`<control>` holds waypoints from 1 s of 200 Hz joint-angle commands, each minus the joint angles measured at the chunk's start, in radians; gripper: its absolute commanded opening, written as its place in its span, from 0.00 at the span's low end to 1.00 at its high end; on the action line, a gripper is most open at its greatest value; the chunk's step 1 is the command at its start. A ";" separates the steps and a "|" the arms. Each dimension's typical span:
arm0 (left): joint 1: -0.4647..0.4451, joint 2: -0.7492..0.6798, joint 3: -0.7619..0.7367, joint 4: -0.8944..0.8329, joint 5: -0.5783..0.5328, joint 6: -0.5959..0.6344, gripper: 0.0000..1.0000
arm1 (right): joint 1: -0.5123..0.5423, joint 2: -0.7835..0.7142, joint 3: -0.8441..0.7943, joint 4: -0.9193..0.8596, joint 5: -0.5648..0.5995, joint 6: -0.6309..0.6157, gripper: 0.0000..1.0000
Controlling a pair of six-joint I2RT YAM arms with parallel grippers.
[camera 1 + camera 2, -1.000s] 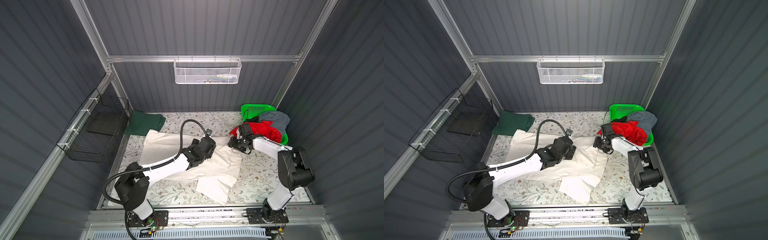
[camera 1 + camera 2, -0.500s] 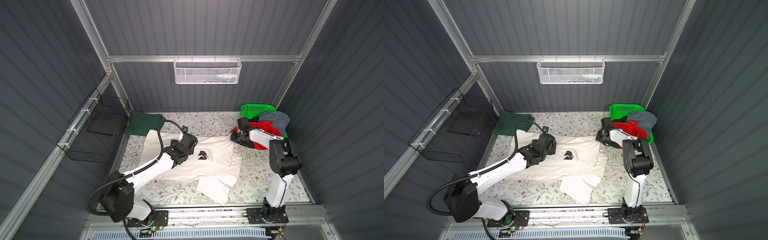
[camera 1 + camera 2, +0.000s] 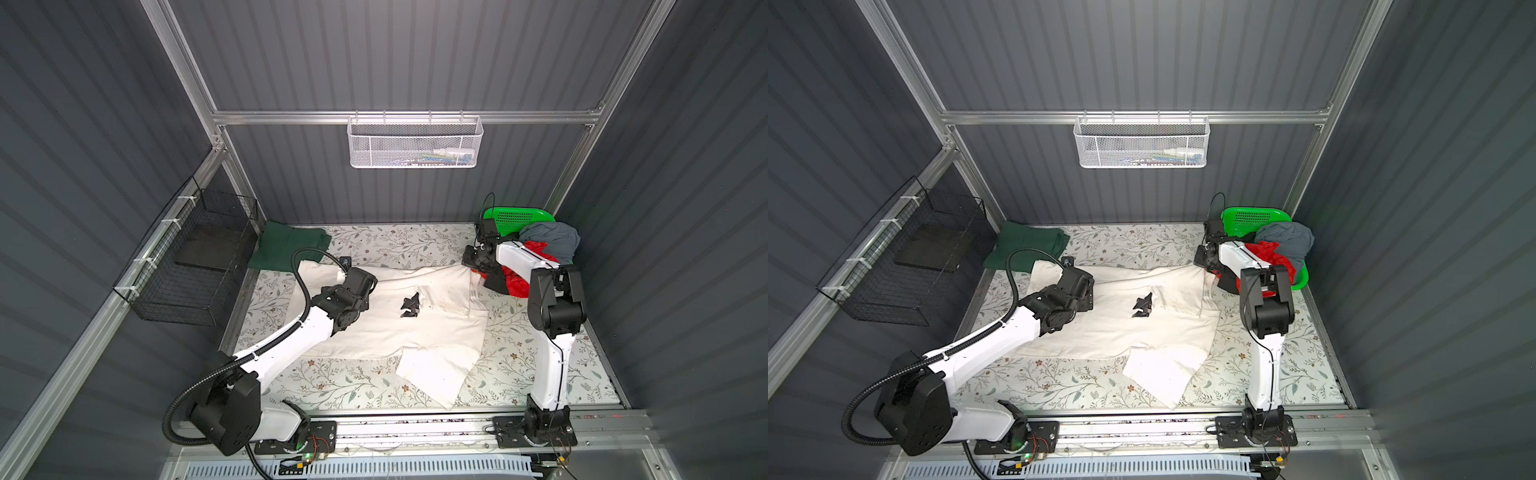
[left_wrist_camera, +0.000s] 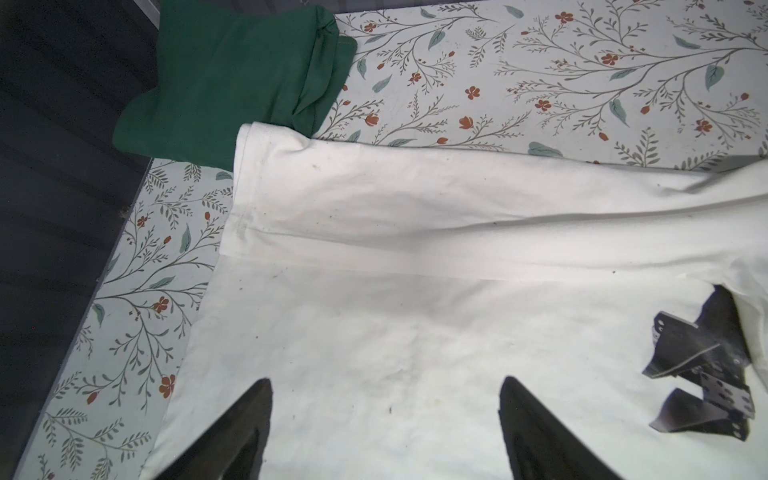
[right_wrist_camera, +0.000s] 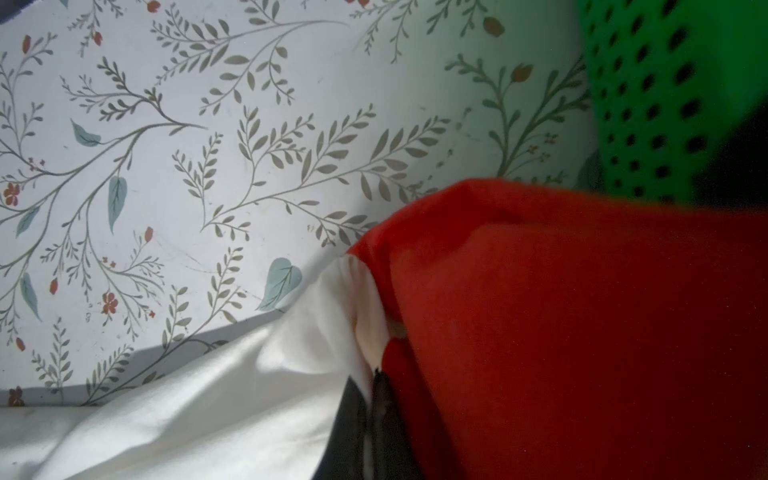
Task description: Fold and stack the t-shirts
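Left arm has drawn back toward the left edge of the table (image 3: 332, 382). A second ago it reached across the middle of the white shirt (image 3: 386, 332); now its wrist hangs over the shirt's left half. Left gripper (image 4: 385, 380): jaws wide apart, nothing between them, tips over bare white cloth.

The retreat uncovered a small black print on the shirt near its middle. It was hidden under the gripper a second ago and lies where it did half a second ago.

Right arm changed too. Its elbow was low and out toward the right edge; now it is folded upright, forearm running toward the back right corner. Right gripper (image 5: 371, 386) has moved toward the back and sits at the shirt's back right corner. Jaws pinched tight on a pucker of the white hem. Red shirt (image 3: 517, 282) presses against the same fingers; whether any red is caught, cannot tell.

White shirt: spread over the table's centre, one sleeve toward the front edge, outline about as before.

Red shirt spills from the basket (image 3: 519, 216) in the back right corner, more hidden by the arm than earlier. Grey shirt (image 3: 552, 241) lies behind it. Black shirt (image 3: 496, 282) hangs below, just beside the white one.

Green shirt (image 3: 286, 249): folded in the back left corner, unmoved, the white shirt's corner touching its near edge.
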 commanded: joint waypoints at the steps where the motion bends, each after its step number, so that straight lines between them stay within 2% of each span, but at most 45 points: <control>1: 0.017 -0.017 -0.016 -0.033 -0.016 -0.023 0.87 | -0.017 -0.041 -0.075 -0.001 0.011 0.026 0.01; 87: 0.181 -0.028 -0.029 -0.047 0.067 -0.004 0.88 | -0.043 -0.041 -0.041 -0.058 0.040 0.012 0.01; 96: 0.196 -0.036 -0.029 -0.057 0.066 -0.003 0.90 | -0.043 -0.049 -0.045 -0.060 0.042 0.007 0.13; 103: 0.205 -0.045 -0.031 -0.065 0.065 -0.004 0.92 | -0.045 -0.064 -0.057 -0.057 0.038 0.005 0.36; 107: 0.209 -0.052 -0.031 -0.069 0.063 -0.005 0.94 | -0.044 -0.074 -0.067 -0.052 0.030 0.005 0.45; 116: 0.211 -0.070 -0.035 -0.076 0.062 -0.007 0.99 | -0.044 -0.100 -0.095 -0.032 -0.005 0.002 0.59; 127: 0.211 -0.095 -0.040 -0.083 0.067 -0.006 0.99 | -0.041 -0.143 -0.136 -0.003 -0.050 0.012 0.71; 152: 0.211 -0.150 -0.053 -0.102 0.081 -0.007 1.00 | 0.000 -0.239 -0.217 0.021 -0.085 0.040 0.75; 200: 0.211 -0.223 -0.091 -0.138 0.142 -0.048 1.00 | 0.160 -0.381 -0.357 0.045 -0.076 0.098 0.76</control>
